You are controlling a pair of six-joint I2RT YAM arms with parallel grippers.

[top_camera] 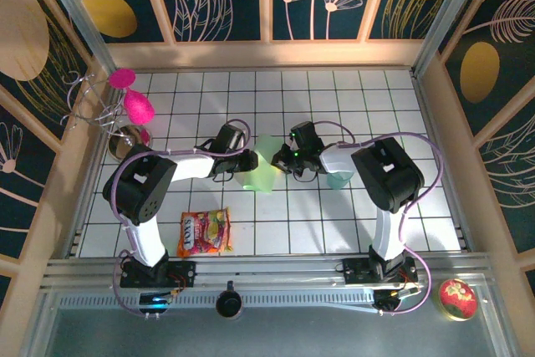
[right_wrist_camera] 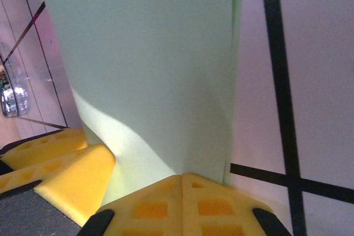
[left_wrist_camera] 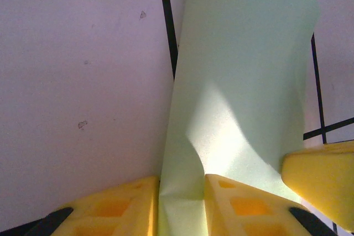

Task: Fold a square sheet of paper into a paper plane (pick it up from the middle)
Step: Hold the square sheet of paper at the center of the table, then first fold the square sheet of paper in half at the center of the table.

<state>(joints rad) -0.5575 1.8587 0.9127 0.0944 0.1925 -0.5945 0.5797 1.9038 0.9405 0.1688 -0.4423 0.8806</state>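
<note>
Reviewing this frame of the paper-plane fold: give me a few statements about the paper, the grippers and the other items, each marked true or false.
1. The left gripper and the right gripper both pinch the sheet of paper. True.
2. The sheet of paper lies flat on the table. False: it is bowed between the two grippers, not flat.
3. The snack bag lies on the table near the left arm. True.
4. The left gripper holds the teal cup. False: the cup stands by the right arm, in neither gripper.
</note>
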